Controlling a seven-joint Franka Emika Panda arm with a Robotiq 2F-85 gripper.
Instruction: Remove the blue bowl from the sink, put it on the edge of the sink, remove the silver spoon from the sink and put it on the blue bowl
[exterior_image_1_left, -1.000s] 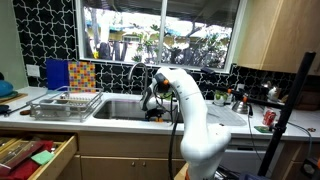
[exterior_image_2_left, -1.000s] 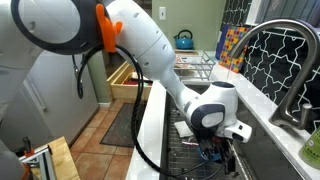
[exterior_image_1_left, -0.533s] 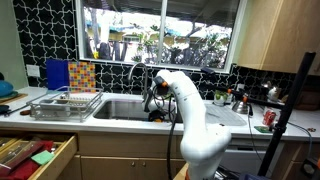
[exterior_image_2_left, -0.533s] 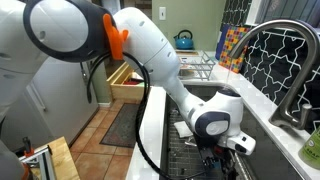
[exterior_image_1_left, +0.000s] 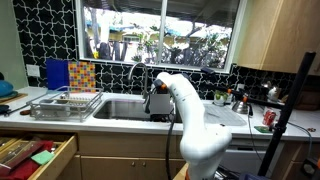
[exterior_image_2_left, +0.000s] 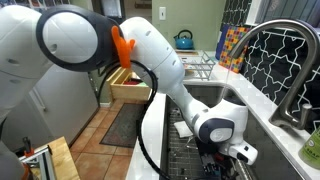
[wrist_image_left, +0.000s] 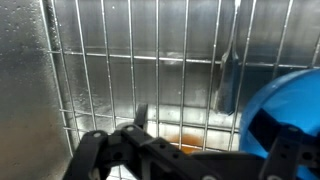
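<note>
In the wrist view the blue bowl (wrist_image_left: 290, 105) lies at the right edge on the wire grid of the sink (wrist_image_left: 100, 70). A silver spoon (wrist_image_left: 228, 78) lies on the grid just left of the bowl. My gripper (wrist_image_left: 210, 138) is open low over the grid, its right finger in front of the bowl and its left finger over bare grid. A small orange thing (wrist_image_left: 180, 135) lies under the jaws. In both exterior views the arm reaches down into the sink (exterior_image_1_left: 115, 108) (exterior_image_2_left: 195, 100); the gripper (exterior_image_2_left: 222, 165) is low in the basin, and the bowl is hidden there.
A curved faucet (exterior_image_1_left: 135, 72) (exterior_image_2_left: 285, 45) stands behind the basin. A wire dish rack (exterior_image_1_left: 65, 103) sits on the counter beside the sink. A drawer (exterior_image_1_left: 35, 155) hangs open below the counter. A red can (exterior_image_1_left: 268, 118) and bottles stand on the other side.
The arm has sunk deeper into the sink, bringing the gripper down close to the grid.
</note>
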